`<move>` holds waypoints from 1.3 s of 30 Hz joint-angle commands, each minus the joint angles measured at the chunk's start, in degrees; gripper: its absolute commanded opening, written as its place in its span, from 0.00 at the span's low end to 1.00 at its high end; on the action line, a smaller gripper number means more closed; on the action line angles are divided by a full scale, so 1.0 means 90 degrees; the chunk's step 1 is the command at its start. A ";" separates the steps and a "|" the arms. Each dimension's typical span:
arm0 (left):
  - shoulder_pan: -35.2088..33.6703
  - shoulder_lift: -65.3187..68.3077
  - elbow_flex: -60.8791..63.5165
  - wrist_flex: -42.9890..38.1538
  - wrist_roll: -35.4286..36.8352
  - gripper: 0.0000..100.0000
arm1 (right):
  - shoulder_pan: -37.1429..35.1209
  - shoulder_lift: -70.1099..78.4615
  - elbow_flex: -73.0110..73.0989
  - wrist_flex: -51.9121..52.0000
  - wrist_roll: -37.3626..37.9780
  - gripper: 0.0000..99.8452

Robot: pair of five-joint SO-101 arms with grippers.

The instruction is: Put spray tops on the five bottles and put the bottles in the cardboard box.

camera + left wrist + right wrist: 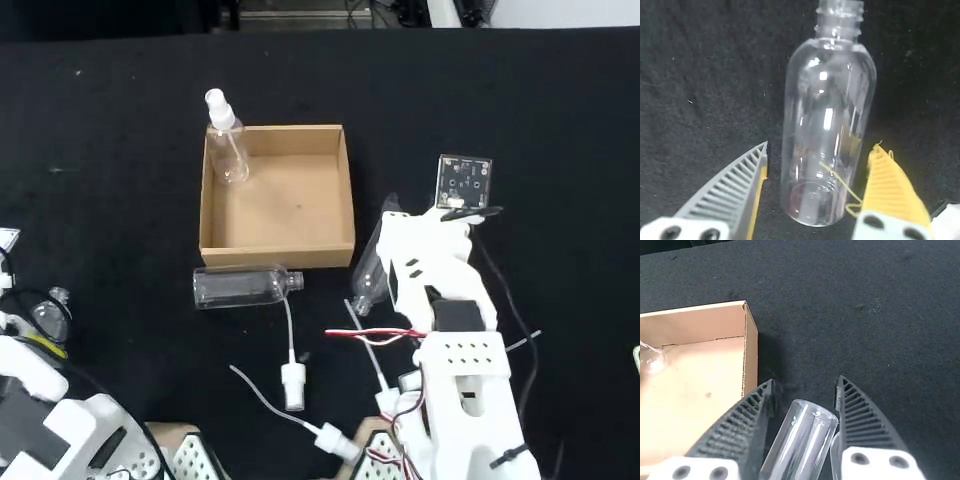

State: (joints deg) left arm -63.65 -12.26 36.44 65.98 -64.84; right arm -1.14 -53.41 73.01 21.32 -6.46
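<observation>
Below the empty right gripper [805,381], a tilted uncapped bottle [802,440] just beside the cardboard box [275,255]; at the left gripper [821,145], a second open-necked bottle [827,115], between the open jaws, not yet held; upright in the box, a spray-topped bottle [228,150].

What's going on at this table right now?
A bottle-capping and boxing job is partway done. One finished bottle stands in a corner of the cardboard box. The right gripper is empty above a topless bottle beside the box. The left gripper is around a second topless bottle. A third bottle and four loose spray tops lie on the table near the box.
</observation>
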 commanded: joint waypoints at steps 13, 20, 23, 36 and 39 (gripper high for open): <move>0.1431 0.0010 -0.0825 0.0440 0.0107 0.29 | 0.0107 -0.0044 -0.0044 -0.0195 -0.0010 0.18; 0.1314 0.0010 -0.0825 -0.0215 0.0098 0.29 | 0.0107 -0.0034 -0.0044 -0.0195 -0.0010 0.18; 0.1324 0.0010 -0.0601 -0.0274 -0.0264 0.29 | 0.0107 -0.0034 -0.0044 -0.0195 -0.0010 0.18; 0.1382 -0.0049 0.0630 -0.1475 -0.0430 0.29 | 0.0107 -0.0024 -0.0044 -0.0195 -0.0010 0.18; 0.1382 0.0010 0.0757 -0.1475 -0.0449 0.29 | 0.0107 -0.0024 -0.0044 -0.0195 -0.0010 0.18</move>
State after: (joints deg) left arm -51.78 -11.74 42.51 53.41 -68.09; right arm -1.14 -53.41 73.01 21.32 -6.46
